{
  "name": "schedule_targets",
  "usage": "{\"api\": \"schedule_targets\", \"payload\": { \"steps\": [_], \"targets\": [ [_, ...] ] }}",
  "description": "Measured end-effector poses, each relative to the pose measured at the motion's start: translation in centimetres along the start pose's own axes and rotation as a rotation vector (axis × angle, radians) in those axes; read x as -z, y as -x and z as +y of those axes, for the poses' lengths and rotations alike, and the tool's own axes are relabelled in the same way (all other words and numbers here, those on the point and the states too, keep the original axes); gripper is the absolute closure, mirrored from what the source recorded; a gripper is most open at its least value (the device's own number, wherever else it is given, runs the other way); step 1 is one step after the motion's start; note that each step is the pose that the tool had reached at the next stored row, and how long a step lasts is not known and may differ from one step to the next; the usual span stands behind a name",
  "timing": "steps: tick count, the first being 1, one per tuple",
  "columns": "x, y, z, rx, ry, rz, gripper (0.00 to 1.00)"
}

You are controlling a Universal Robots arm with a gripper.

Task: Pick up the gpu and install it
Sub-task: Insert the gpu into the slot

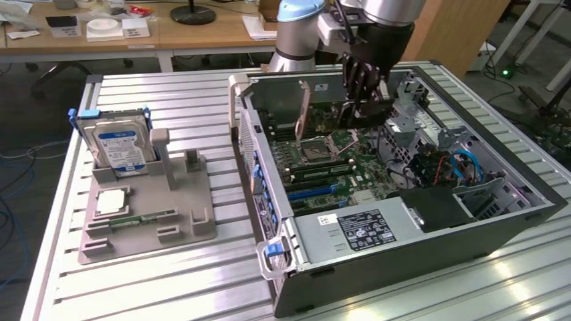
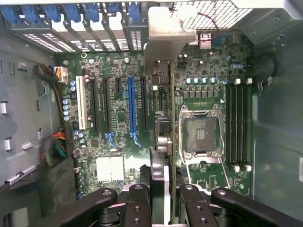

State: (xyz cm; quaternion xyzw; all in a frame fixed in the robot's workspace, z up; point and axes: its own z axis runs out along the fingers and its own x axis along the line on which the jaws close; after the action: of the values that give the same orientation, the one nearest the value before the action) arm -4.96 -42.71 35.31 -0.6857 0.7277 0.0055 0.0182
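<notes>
This is a robotics lab or workshop. At the upper middle of the frame a robot arm (image 1: 299, 27) reaches down, its hand (image 1: 364, 101) gripping the gpu (image 1: 344, 119) over an opened computer case (image 1: 499, 221) on a ribbed aluminium desk (image 1: 160, 287). Cluttered wooden tables (image 1: 178, 37) fill the upper left, and loose cables (image 1: 11, 167) lie on the floor at the left edge.

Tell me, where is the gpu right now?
In the exterior view, right of centre, the gpu hangs in the robot's jaws inside the open computer case, over the motherboard beside the empty processor socket.
</notes>
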Motion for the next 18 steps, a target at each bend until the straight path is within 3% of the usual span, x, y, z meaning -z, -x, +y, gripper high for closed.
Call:
{"api": "schedule_targets", "payload": {
  "steps": [6,10,18],
  "targets": [
    [-0.07,-0.5,0.00,-0.005,-0.0003,-0.0002,0.72],
    [-0.36,-0.6,0.76,-0.008,-0.0003,0.0002,0.72],
    [-0.81,-0.6,1.00,-0.009,-0.0002,-0.0024,0.72]
  ]
}}
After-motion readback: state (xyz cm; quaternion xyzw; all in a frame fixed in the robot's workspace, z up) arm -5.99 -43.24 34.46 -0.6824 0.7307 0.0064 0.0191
